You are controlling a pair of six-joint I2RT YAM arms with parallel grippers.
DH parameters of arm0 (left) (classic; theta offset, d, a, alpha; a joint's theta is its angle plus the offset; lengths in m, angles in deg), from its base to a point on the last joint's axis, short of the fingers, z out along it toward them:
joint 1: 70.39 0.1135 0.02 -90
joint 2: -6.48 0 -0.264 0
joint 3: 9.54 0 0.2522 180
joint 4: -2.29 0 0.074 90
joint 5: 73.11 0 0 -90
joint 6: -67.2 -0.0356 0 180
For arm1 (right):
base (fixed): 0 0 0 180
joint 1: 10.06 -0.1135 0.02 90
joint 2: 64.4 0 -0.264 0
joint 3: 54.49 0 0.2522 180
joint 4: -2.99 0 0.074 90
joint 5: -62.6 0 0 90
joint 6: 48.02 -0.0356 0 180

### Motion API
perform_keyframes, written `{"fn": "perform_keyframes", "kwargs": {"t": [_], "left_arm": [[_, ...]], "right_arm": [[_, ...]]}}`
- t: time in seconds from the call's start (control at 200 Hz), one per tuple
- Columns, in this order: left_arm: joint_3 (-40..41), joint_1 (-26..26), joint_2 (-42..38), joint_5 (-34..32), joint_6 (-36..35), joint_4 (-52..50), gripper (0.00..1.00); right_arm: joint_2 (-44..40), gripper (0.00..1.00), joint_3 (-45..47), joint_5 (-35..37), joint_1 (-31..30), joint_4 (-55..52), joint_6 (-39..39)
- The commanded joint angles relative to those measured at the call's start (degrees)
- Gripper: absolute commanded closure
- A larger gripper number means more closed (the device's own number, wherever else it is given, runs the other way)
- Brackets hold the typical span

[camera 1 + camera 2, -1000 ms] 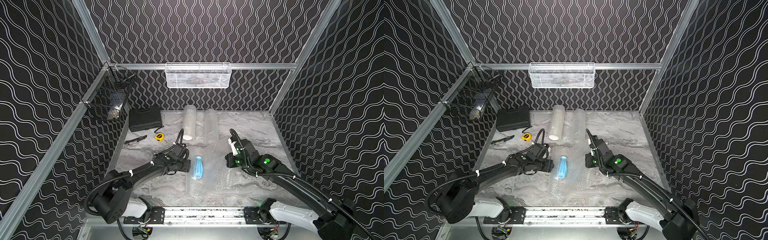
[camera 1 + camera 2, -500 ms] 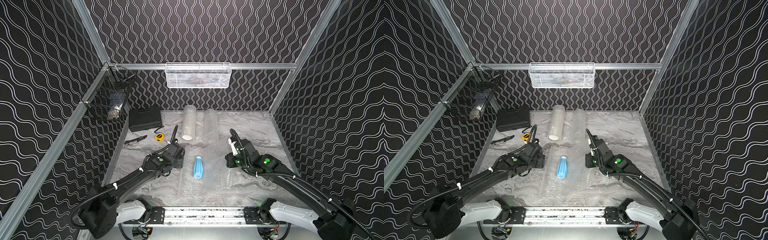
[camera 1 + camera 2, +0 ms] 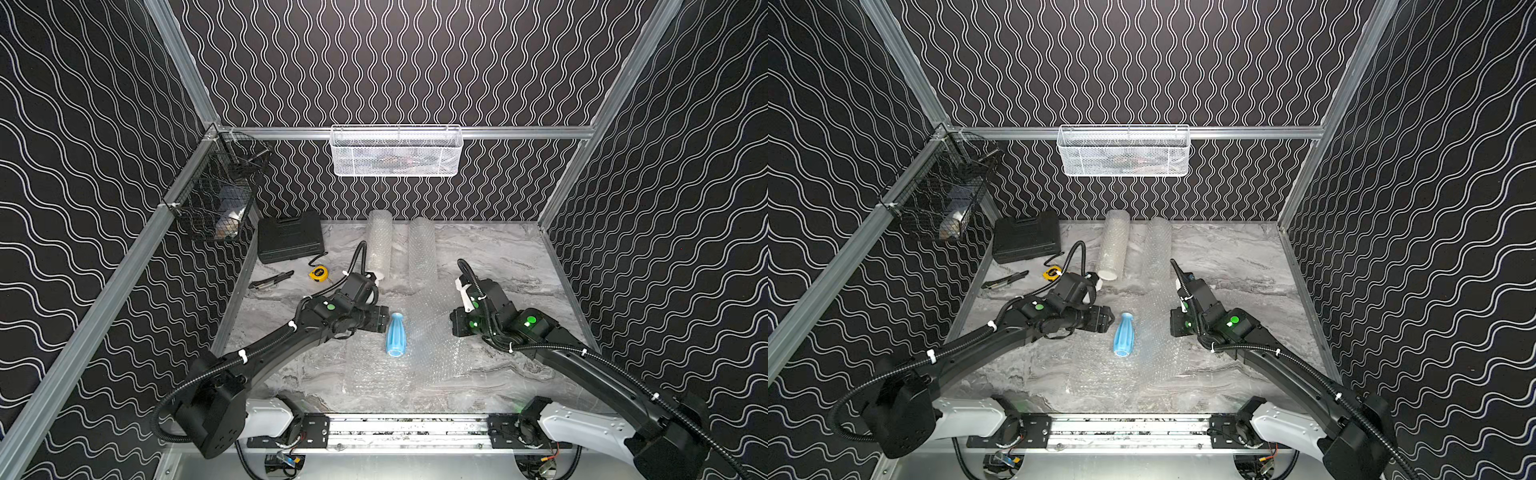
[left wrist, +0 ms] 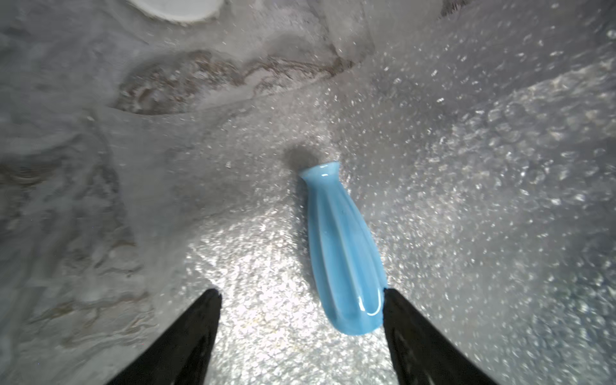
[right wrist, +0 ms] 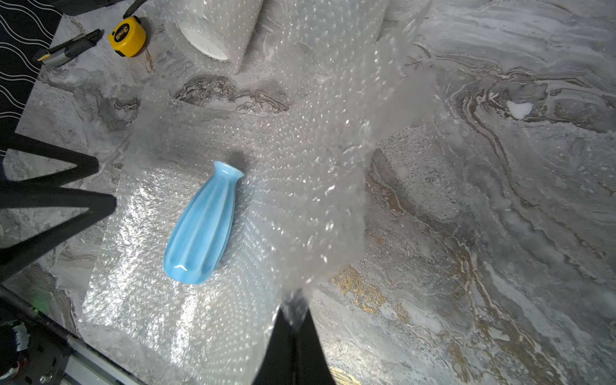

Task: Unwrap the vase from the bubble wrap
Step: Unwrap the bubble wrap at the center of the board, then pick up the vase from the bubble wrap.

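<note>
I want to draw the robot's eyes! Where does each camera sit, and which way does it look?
Top views: high at the front, looking down toward the back wall; the left arm, right arm, vase and bubble wrap show.
Left wrist: on the left arm, looking down past the open left fingers at the vase.
Right wrist: on the right arm, looking down past the right fingers, shut on raised bubble wrap.
Shared: every view shows the vase lying on bubble wrap.

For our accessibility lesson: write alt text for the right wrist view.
A blue vase lies on its side on opened bubble wrap. The right gripper pinches a raised fold; the open left gripper is beside the vase.
</note>
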Motion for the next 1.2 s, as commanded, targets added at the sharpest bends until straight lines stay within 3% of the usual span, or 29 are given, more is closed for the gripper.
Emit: {"fn": "perform_keyframes", "kwargs": {"t": [0.0,0.215,0.861,1.196], "left_arm": [[-0.1,-0.1,2.0,8.0,0.0,1.4,0.13],[0.0,-0.1,8.2,14.6,1.9,4.3,0.08],[0.5,-1.2,17.2,17.2,4.4,8.9,0.1],[2.3,-1.5,19.2,17.1,3.4,9.0,0.17]], "right_arm": [[0.1,1.0,0.2,-0.3,0.0,0.8,-0.7],[0.2,1.0,0.0,-0.4,0.0,0.9,-0.5],[1.0,1.0,0.4,-0.2,0.0,1.1,-0.4],[0.8,1.0,0.9,0.1,0.0,1.0,-0.4]]}}
